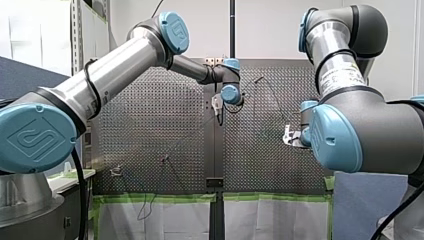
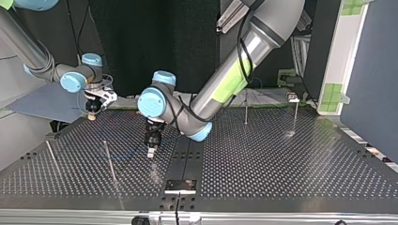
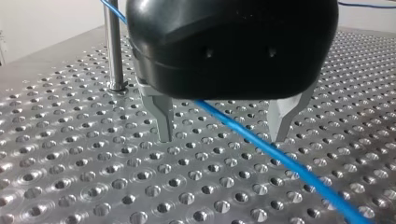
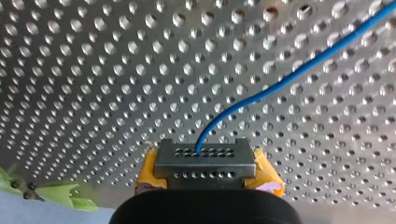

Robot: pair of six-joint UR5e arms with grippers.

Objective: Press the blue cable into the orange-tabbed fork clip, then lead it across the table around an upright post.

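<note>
The blue cable (image 3: 261,142) lies just above the perforated table and runs between the fingers of my left gripper (image 3: 223,133), which stands open astride it without touching it. Further on it passes an upright post (image 3: 114,51) beside that gripper. In the top view my left gripper (image 2: 151,151) points down near the table's middle, and the cable (image 2: 126,155) leads off towards a post (image 2: 110,161). My right gripper (image 4: 205,158), with yellow pads (image 4: 148,170), is shut on the cable's (image 4: 289,77) end. It hangs at the top view's far left (image 2: 93,111). I cannot make out an orange tab.
More thin posts stand at the top view's left edge (image 2: 51,157) and far right (image 2: 245,108), one with a small fitting on top (image 2: 294,98). A black plate (image 2: 180,185) sits at the table's near middle. Green tape (image 4: 56,196) marks the table edge near my right gripper.
</note>
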